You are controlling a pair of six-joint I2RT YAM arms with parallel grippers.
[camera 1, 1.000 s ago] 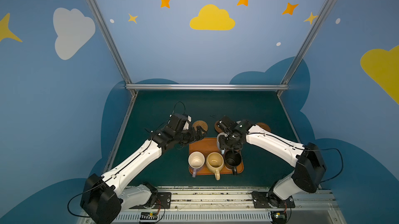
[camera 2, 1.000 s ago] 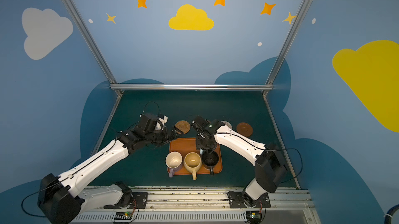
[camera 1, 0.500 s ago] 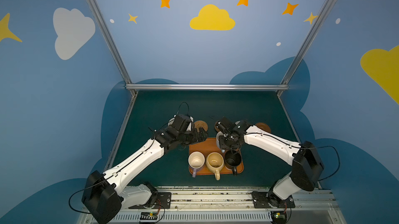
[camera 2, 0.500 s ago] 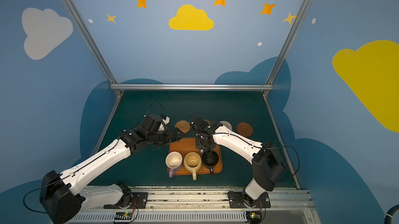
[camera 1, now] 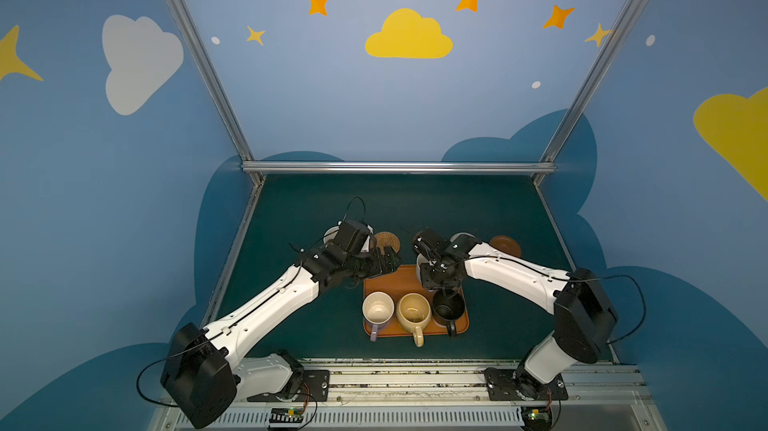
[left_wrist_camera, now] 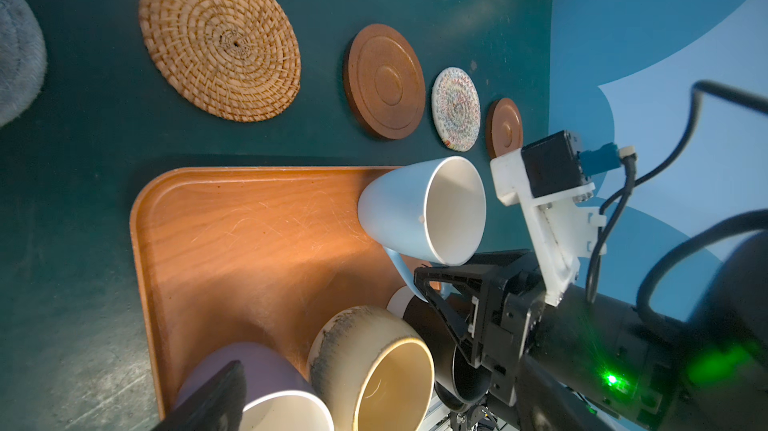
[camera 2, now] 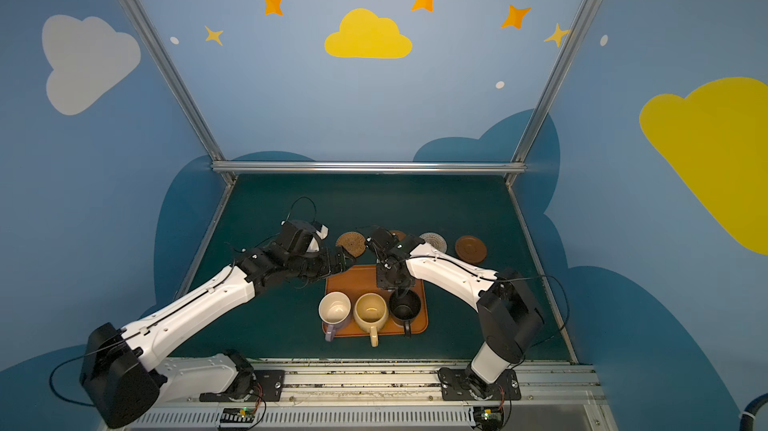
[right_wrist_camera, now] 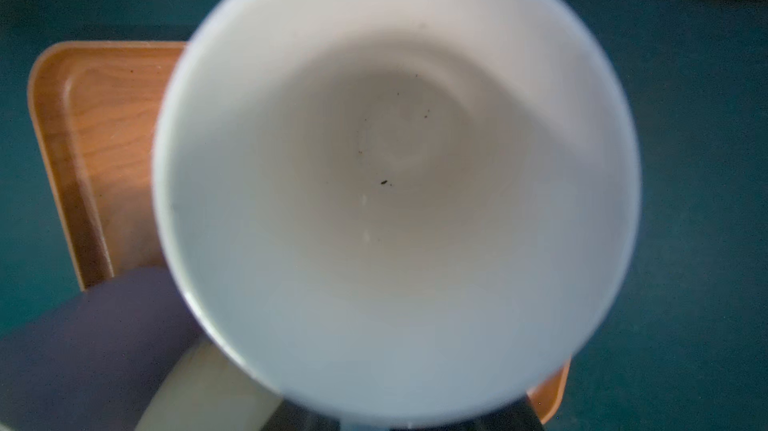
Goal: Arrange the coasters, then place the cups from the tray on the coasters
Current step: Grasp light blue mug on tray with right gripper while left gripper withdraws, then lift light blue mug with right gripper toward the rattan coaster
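The right gripper (left_wrist_camera: 432, 283) covered most of the light blue cup (left_wrist_camera: 419, 208) in both top views, leaving only a pale sliver beside the black fingers. Seen from the left wrist, the cup stood at the far right corner of the tray (left_wrist_camera: 232, 242). Its handle ran in between the gripper's partly closed jaws, but whether they pinched it or only straddled it could not be told. The right wrist view was almost filled by the cup's blurred white inside.

The left gripper (camera 1: 386, 260) hung wide open and held nothing, just off the tray's far left corner. Its own camera caught both dark fingers (left_wrist_camera: 208, 400), cut off at the frame edge.

The lavender cup (camera 1: 377, 310), the yellow cup (camera 1: 413, 312) and the black cup (camera 1: 448, 308) stood close together in a row along the tray's near rim. Their handles overhung it toward the robot's base. From the left wrist the black cup merged with the gripper in front of it.

Beyond the far rim lay a row of the rattan coaster (left_wrist_camera: 220, 38), a brown coaster (left_wrist_camera: 384, 81), the woven coaster (left_wrist_camera: 456, 108) and a second brown coaster (left_wrist_camera: 504, 127), each apart from its neighbour. The right arm hid nearly all of the first brown one from above. A pale rim (camera 1: 331, 235) peeked past the left wrist, and whether it was cup or coaster could not be told.

Open green mat (camera 1: 395, 200) stretched from the coasters to the back rail (camera 1: 395, 167), and also lay to the right of the tray.
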